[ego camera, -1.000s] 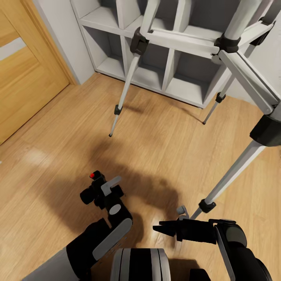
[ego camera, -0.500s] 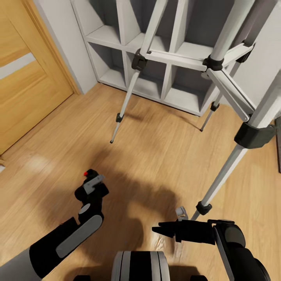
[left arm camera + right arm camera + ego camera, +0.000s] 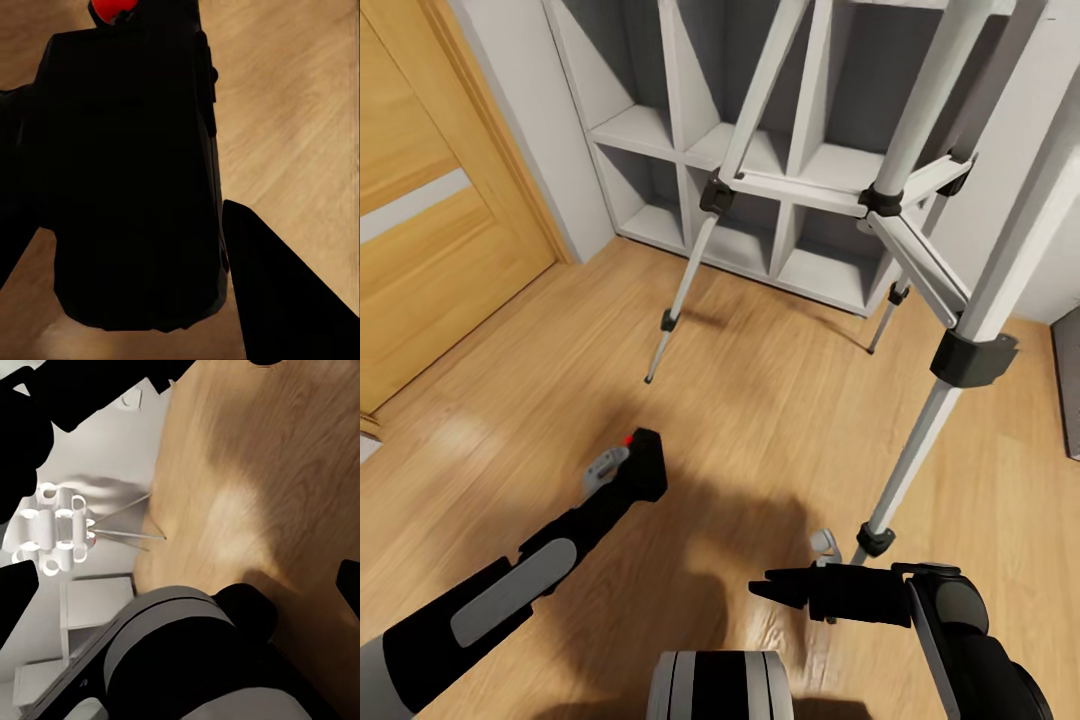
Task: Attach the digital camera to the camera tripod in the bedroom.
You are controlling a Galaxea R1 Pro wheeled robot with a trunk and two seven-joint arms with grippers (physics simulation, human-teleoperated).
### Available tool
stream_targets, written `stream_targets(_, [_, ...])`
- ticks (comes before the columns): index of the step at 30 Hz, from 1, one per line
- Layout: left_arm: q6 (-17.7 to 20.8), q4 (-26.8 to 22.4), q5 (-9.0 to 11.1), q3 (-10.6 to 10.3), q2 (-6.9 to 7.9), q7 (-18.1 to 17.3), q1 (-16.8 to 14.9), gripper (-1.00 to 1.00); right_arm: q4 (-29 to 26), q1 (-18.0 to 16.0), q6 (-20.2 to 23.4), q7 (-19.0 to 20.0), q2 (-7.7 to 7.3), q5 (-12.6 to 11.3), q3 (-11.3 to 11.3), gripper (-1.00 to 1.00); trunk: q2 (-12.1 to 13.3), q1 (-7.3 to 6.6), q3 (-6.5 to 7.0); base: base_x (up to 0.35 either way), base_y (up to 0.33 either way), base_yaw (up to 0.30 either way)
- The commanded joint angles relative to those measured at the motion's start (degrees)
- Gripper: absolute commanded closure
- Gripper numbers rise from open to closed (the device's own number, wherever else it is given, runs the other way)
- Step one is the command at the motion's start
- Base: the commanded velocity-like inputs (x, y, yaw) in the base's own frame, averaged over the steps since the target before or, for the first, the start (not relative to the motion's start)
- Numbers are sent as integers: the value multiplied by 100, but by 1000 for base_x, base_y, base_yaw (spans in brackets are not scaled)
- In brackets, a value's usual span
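Observation:
The digital camera (image 3: pixel 647 466) is a small black box with a red button (image 3: pixel 628 440) on top, held low over the wood floor. My left gripper (image 3: pixel 626 472) is shut on it, the arm reaching forward from the lower left. In the left wrist view the camera (image 3: pixel 127 172) sits between the dark fingers (image 3: pixel 285 285). The camera tripod (image 3: pixel 882 200) stands ahead and to the right on silver legs, its nearest leg (image 3: pixel 920 440) planted just beyond my right gripper (image 3: pixel 760 587). That gripper is open and holds nothing. The tripod's head is out of view above.
A white cube shelf (image 3: pixel 650 130) stands against the wall behind the tripod. A wooden door (image 3: pixel 420 230) with a pale stripe is at the left. The side of a grey piece of furniture stands at the far right. Open plank floor (image 3: pixel 760 400) lies between the tripod legs.
My left arm has stretched forward and to the right, carrying the camera toward the tripod. The head view has tilted up, so the tripod sits lower in the picture. The right arm has not moved.

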Motion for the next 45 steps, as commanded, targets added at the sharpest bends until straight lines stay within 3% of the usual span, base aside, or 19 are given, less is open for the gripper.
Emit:
stream_targets(1, [-46, -7, 51, -20, 6, 11, -7, 100, -3, -3, 50, 40, 2, 30, -6, -100, 0, -3, 19, 0, 0, 0])
stream_targets(22, [15, 11, 75, -20, 14, -36, -5, 100, -5, -3, 50, 48, 13, 25, -2, -100, 28, -57, 484, 0, 0, 0])
stream_targets(32, [514, 18, 52, -20, 8, -44, -4, 100, -12, -3, 50, 46, 29, 26, 0, -100, 41, -83, 706, 0, 0, 0])
stream_targets(45, [551, 191, 30, -12, -34, -38, -6, 100, -12, -3, 50, 42, 5, 26, 25, -100, 59, -117, 994, 0, 0, 0])
